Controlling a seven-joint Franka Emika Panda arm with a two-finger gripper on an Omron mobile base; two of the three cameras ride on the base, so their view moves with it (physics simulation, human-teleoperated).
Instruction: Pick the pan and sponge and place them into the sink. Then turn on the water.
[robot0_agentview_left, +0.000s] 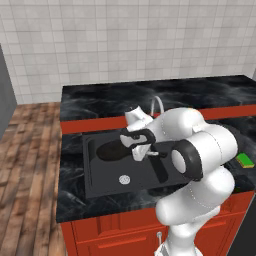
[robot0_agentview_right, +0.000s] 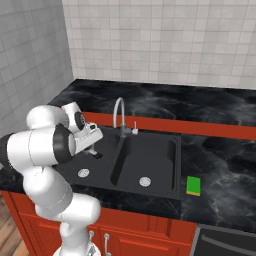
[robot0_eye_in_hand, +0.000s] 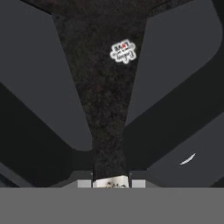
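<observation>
Gripper (robot0_agentview_left: 141, 148) nearly closed, its jaws pinching the pale-tipped handle of the black pan (robot0_agentview_left: 111, 150), which hangs over the left basin of the sink (robot0_agentview_left: 107, 186). Sponge (robot0_agentview_right: 193, 185) lies on the desk (robot0_agentview_right: 220, 165) just right of the sink, green face up.

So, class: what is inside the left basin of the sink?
Inside the sink's left basin is a round silver drain and the black pan, its handle gripped by the hand. The robot's arm covers that basin's right part.
</observation>
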